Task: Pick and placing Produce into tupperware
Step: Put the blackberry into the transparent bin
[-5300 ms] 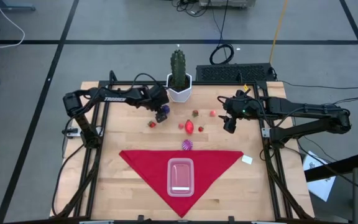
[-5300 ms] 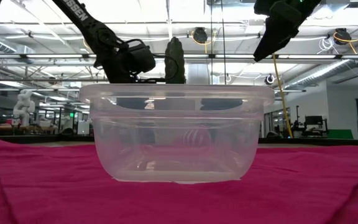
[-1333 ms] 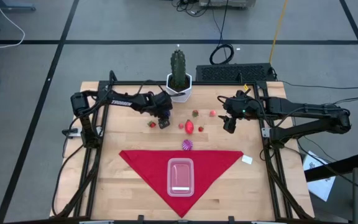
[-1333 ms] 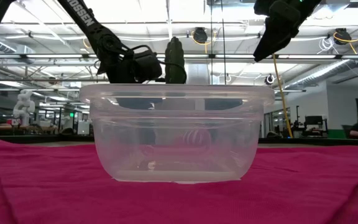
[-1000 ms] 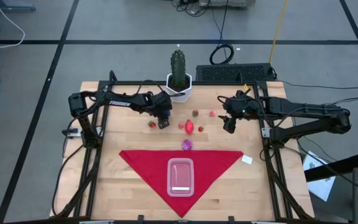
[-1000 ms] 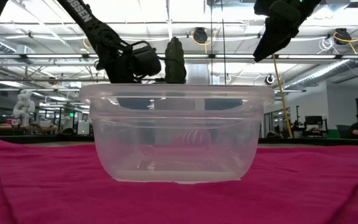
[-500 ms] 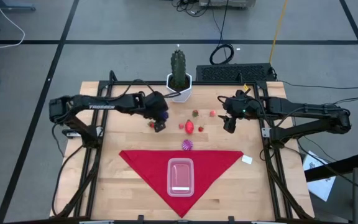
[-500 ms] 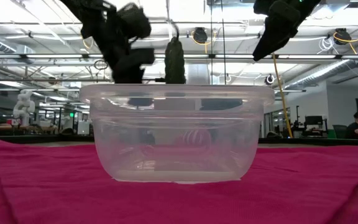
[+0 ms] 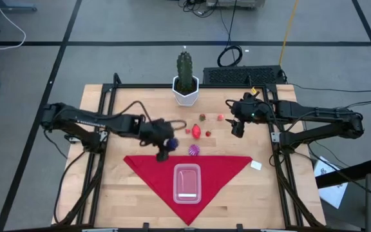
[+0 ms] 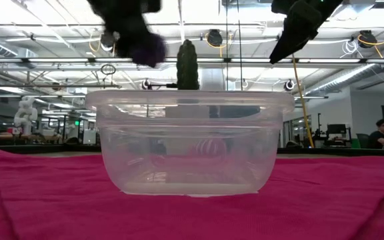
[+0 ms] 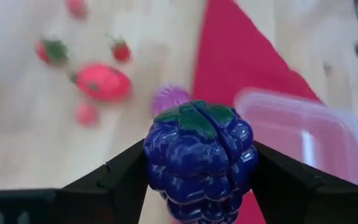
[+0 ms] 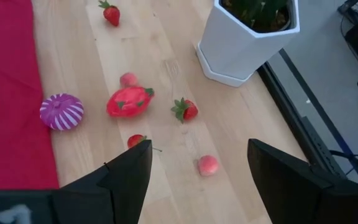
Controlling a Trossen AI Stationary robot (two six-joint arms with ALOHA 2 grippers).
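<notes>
Purple berry (image 11: 199, 160), bumpy, green-capped, in left pincer (image 11: 197, 171)

A glossy, knobbly dark purple plastic berry (image 11: 199, 157) sits between matt black fingers (image 11: 124, 174), above a pale, smooth-grained wooden table (image 9: 118, 187), a soft matt red triangular cloth (image 9: 148, 169) and a clear, shiny plastic tupperware (image 9: 187, 183).
</notes>
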